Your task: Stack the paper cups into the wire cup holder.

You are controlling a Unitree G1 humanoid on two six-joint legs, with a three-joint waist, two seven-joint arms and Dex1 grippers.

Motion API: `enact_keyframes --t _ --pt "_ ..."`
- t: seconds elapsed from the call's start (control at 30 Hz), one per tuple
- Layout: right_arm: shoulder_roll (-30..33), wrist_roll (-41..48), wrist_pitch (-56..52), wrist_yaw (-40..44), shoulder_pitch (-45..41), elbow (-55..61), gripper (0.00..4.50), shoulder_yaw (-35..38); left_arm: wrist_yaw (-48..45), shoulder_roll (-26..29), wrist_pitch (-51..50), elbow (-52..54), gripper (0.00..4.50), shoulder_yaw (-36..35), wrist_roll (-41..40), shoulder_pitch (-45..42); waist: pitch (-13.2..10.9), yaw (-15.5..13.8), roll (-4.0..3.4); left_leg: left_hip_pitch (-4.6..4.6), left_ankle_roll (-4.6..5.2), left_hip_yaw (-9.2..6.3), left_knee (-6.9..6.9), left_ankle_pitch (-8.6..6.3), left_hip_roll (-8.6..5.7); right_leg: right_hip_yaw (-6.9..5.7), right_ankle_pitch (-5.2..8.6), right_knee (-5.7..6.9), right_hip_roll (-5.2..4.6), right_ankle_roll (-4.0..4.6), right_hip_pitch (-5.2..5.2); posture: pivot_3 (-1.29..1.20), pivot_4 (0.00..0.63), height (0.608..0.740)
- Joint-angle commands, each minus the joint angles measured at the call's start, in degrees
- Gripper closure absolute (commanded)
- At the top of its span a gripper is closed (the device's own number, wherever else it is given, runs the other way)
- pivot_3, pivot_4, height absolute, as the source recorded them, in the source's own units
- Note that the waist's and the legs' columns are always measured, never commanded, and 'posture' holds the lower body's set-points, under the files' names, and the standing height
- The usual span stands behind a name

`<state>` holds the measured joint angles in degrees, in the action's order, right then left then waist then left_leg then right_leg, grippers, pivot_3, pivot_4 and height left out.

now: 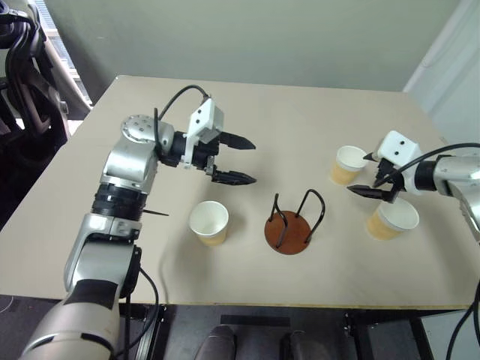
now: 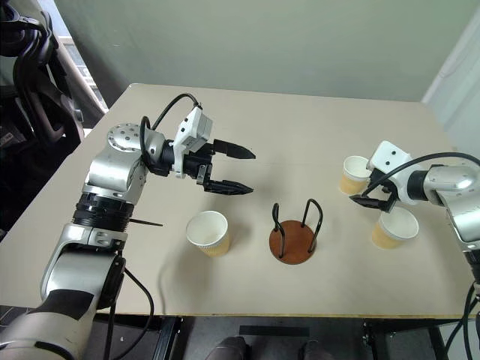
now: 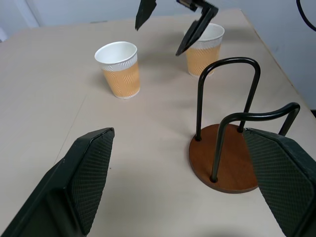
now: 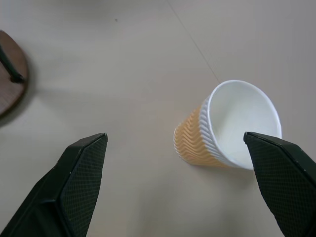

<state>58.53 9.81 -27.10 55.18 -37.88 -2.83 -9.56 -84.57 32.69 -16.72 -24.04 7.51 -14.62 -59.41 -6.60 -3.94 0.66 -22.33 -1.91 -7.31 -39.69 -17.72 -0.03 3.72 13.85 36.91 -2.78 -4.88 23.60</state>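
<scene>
The empty holder [image 1: 291, 231] stood waiting while the right gripper [image 1: 369, 174], open, neared a cup [image 1: 349, 165]; next, closing on it.

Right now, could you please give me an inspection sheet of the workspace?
Surface: beige table, flat, no spills seen.
Job's things: wire cup holder upright near the front edge, holding no cup; three paper cups upright on the table: left cup beside the holder, far right cup and near right cup at the right side.
Clutter: nothing seen.
Grippers: left gripper open, holding nothing, above the table behind the left cup; right gripper open, holding nothing, between the two right cups.
Cables: black cable looped over the left wrist; black cable along the right arm.
Surroundings: grey wall behind the table; dark equipment at the left.
</scene>
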Motion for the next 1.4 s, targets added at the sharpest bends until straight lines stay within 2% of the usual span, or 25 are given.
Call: enact_keyframes --t 0.03,0.6,0.7,1.0,1.07,1.2,1.4 --pt "-1.13 -4.14 3.86 0.35 -3.22 -3.32 0.00 -0.62 0.50 0.36 -0.34 2.39 0.04 -0.87 -0.95 -0.48 0.00 0.00 0.00 0.01 0.00 -0.01 0.02 0.00 0.01 -0.02 0.00 0.00 -0.01 0.00 -0.01 0.00 0.150 0.740" --pt "-8.07 -14.17 13.32 3.76 -10.24 -18.59 0.00 -3.66 1.23 0.31 0.41 1.59 0.04 -0.50 -0.29 -0.29 0.00 -0.06 0.00 0.00 -0.04 0.03 0.44 0.03 -0.04 -0.06 -0.02 -0.10 -0.13 0.04 0.12 0.00 0.150 0.740" --pt "-8.58 -14.85 13.95 4.64 -10.61 -19.51 0.59 -3.69 1.34 0.35 0.54 1.71 0.00 -0.40 -0.17 -0.02 0.00 -0.09 0.00 0.00 -0.05 0.04 0.48 0.04 -0.04 -0.06 -0.02 -0.10 -0.13 0.04 0.13 0.00 0.150 0.740" --pt "-9.96 -16.22 14.32 5.70 -11.01 -21.14 3.94 -3.59 1.50 0.51 1.17 1.79 0.00 -0.27 0.26 0.30 0.00 -0.09 0.00 0.00 -0.07 0.05 0.51 0.05 -0.05 -0.06 -0.02 -0.10 -0.15 0.06 0.14 0.00 0.150 0.740" --pt "-9.77 -15.91 13.66 6.39 -10.81 -20.54 4.47 -3.18 1.53 0.57 1.12 1.90 0.00 -0.33 0.29 0.36 0.00 -0.09 0.00 0.00 -0.07 0.06 0.51 0.05 -0.05 -0.06 -0.02 -0.10 -0.15 0.06 0.15 0.00 0.150 0.740" --pt "-8.42 -14.57 11.44 8.81 -9.89 -17.24 4.47 -2.07 1.53 0.67 1.19 1.76 0.00 -0.45 0.49 0.44 0.00 -0.09 0.00 0.00 -0.07 0.07 0.51 0.06 -0.06 -0.06 -0.02 -0.10 -0.15 0.06 0.15 0.00 0.150 0.740" --pt "-5.55 -10.31 2.05 12.61 -7.52 -5.11 4.47 1.09 1.32 0.70 1.40 1.39 0.00 -0.50 0.68 0.36 0.00 -0.15 0.00 -0.04 -0.08 0.09 0.51 0.06 -0.07 -0.06 -0.02 -0.11 -0.16 0.06 0.15 0.00 0.150 0.740"
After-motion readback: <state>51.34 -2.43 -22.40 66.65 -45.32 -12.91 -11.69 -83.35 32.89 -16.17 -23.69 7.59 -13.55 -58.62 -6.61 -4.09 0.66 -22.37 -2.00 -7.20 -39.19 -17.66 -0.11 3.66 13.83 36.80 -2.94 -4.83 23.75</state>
